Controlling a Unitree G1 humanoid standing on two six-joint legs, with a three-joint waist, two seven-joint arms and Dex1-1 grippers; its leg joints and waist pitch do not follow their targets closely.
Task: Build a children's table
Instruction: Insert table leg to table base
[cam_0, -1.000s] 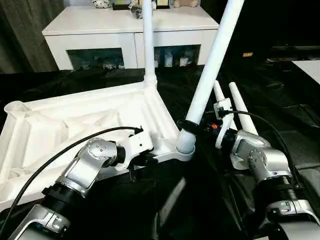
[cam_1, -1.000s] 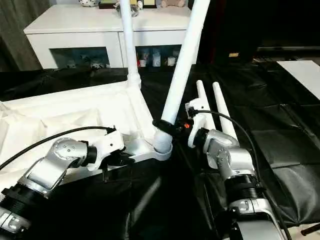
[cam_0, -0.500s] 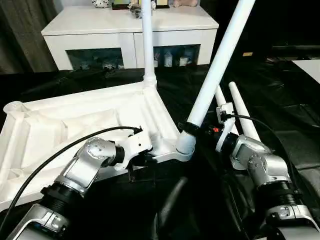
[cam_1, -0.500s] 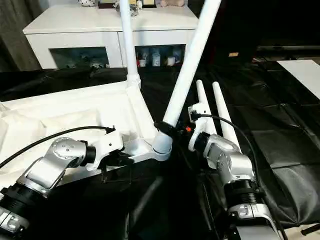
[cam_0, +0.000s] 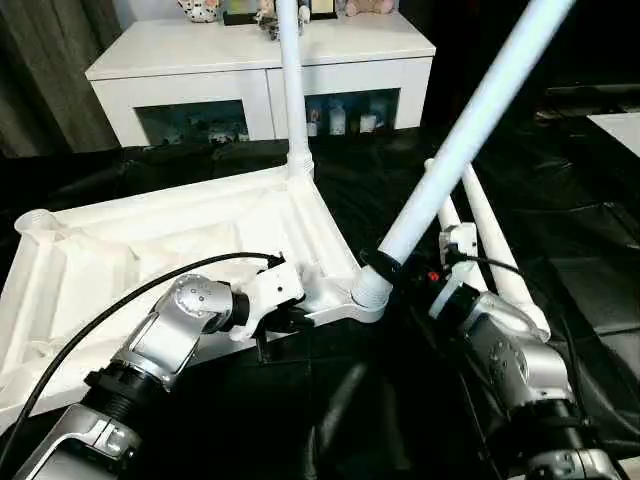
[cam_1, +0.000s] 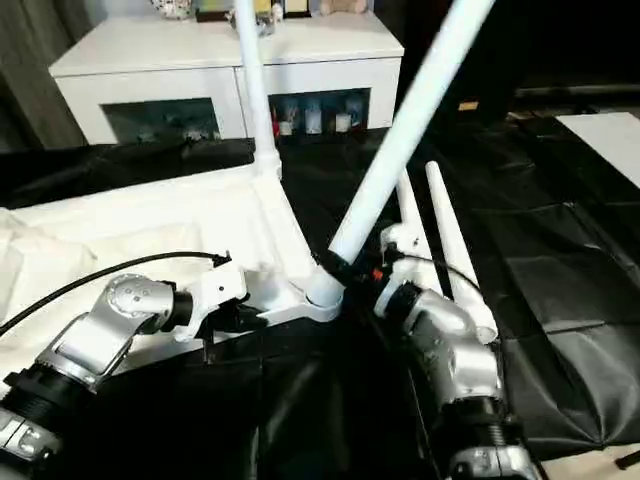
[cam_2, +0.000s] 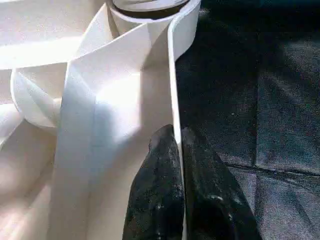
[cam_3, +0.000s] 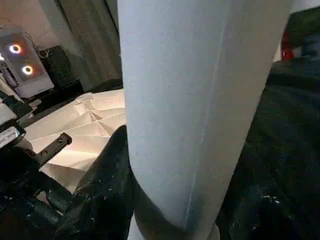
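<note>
A: In the head camera's views, how was the children's table laid out?

B: The square table top (cam_0: 180, 240) was seen lying underside up on the black floor covering (cam_0: 560, 240), ribs exposed. One tapered leg (cam_0: 292, 90) was seen upright in the far corner socket. A second leg (cam_0: 470, 130) was caught steeply tilted, its thick end at the near corner socket (cam_0: 368, 292), apparently not yet seated. Two spare legs (cam_0: 490, 240) were laid side by side just beyond the right arm, presumably kept within reach. The white cabinet (cam_0: 270, 70) was visible behind.

A: And the claws?

B: The left gripper (cam_0: 285, 322) was placed at the top's near edge, probably so the top would be steadied. The right gripper (cam_1: 345, 272) was wrapped around the tilted leg just above the socket, evidently so the end could be steered in.

A: What was shown from the left wrist?

B: The two black fingers (cam_2: 160, 195) were seen pinched shut on the thin upright rim (cam_2: 172, 100) of the table top, with the near socket just ahead. The hold was judged a clamp against sliding.

A: From the right wrist?

B: The tilted leg's shaft (cam_3: 200, 100) was seen held between the black fingers (cam_3: 105, 195), half spread to its width. The ribbed underside (cam_3: 90, 120) was visible behind. The low grip was judged to give control of the end.
</note>
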